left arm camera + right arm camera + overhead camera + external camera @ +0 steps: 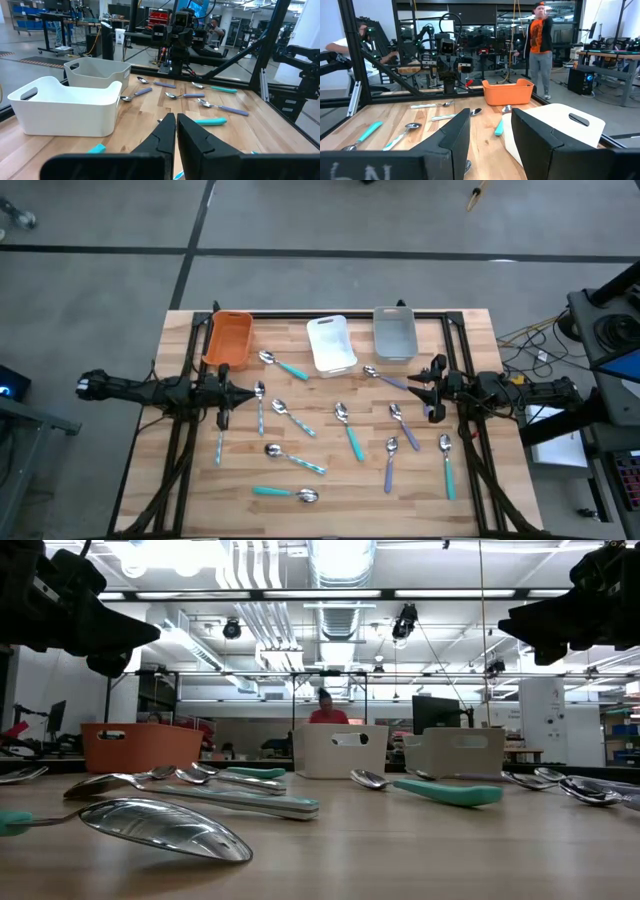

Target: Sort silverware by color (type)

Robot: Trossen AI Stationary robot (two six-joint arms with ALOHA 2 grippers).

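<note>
While both arms hover above a wooden table (470, 340), the left gripper (222, 393) at 9 o'clock has its fingers pressed together, empty. At 3 o'clock, the right gripper (436, 388) stands part open, empty. Scattered silverware (347, 428) lies flat across the centre and toward 6 o'clock. Orange bin (229, 338), white bin (331, 343) and grey bin (394, 332) line 12 o'clock.

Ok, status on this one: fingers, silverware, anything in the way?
Left gripper shut, right gripper open, both empty above the table. Silverware all loose on the wood, bins empty. Nothing in the way.
</note>
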